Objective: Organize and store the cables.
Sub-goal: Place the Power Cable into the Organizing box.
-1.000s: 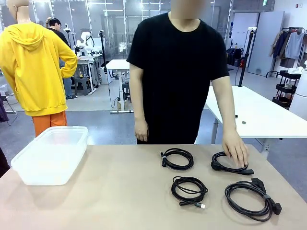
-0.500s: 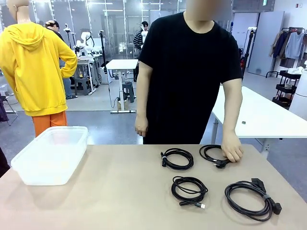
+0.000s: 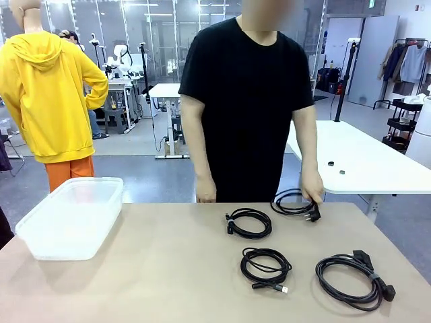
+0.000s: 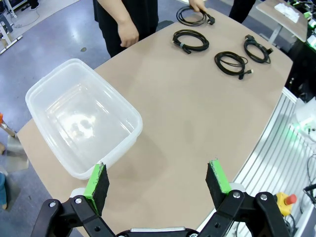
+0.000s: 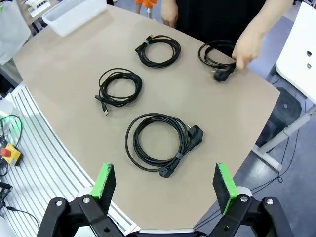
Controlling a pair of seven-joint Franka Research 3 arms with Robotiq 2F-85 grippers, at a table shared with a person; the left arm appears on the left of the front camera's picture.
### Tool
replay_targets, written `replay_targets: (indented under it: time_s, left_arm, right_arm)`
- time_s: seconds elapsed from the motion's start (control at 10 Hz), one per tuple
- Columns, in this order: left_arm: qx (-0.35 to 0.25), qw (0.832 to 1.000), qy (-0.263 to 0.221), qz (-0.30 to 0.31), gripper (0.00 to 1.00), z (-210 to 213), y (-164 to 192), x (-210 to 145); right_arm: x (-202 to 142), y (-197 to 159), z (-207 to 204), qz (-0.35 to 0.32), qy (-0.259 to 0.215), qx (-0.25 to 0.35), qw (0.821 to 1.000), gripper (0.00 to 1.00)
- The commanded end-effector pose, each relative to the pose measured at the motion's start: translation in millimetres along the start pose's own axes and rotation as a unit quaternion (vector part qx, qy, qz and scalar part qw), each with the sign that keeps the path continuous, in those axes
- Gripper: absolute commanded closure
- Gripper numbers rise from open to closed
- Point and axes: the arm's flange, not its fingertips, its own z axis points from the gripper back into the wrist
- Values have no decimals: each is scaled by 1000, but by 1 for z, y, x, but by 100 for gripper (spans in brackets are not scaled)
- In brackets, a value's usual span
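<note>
Front view shows the cables (image 3: 267,226), thin black cords each wound into a round coil, gathered over the three-to-five-o'clock part of the tan worktop (image 3: 168,269). One coil, pinched by a tie, lies near the middle. At its six o'clock sits a smaller coil (image 3: 285,268) with a silver-tipped plug. At five o'clock the largest coil (image 3: 322,276) carries chunky black plugs. A fourth coil (image 3: 289,211) lies at the far edge, about one o'clock, and the person's hand (image 3: 312,192) holds it by the plug end. A clear plastic bin (image 3: 71,215) stands at nine o'clock, well apart from the coils. The left claw (image 4: 158,177) and the right claw (image 5: 165,180) hover above the worktop with green pads (image 4: 97,178) spread wide, holding nothing. Behind are a grey floor (image 3: 148,182), white tables (image 3: 357,161) and glass partitions (image 3: 161,40).
</note>
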Motion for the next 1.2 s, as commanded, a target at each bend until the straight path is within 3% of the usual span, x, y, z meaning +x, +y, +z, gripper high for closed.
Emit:
replay_targets:
  time_s: [0.0,0.3,0.5,0.6,0.7,0.8,0.9,1.1]
  left_arm:
    - [-7,1000,-3,-7,0,-1,1,-1]
    - [-7,1000,-3,-7,0,-1,1,-1]
    - [-7,1000,-3,-7,0,-1,1,-1]
    - [-7,1000,-3,-7,0,-1,1,-1]
    - [-7,1000,-3,-7,0,-1,1,-1]
    - [-7,1000,-3,-7,0,-1,1,-1]
    - [-7,1000,-3,-7,0,-1,1,-1]
    - [-7,1000,-3,-7,0,-1,1,-1]
  right_arm:
    - [0,0,0,0,0,0,1000,0]
    - [14,-4,-12,-32,32,-22,999,0]
    - [30,-3,-31,-80,81,-55,992,0]
    - [38,-2,-47,-117,121,-86,982,0]
    - [45,-2,-73,-180,179,-117,960,0]
    - [48,0,-107,-202,225,-127,945,0]
    - [47,1,-129,-218,251,-162,929,0]
    - [36,7,-161,-252,291,-170,907,0]
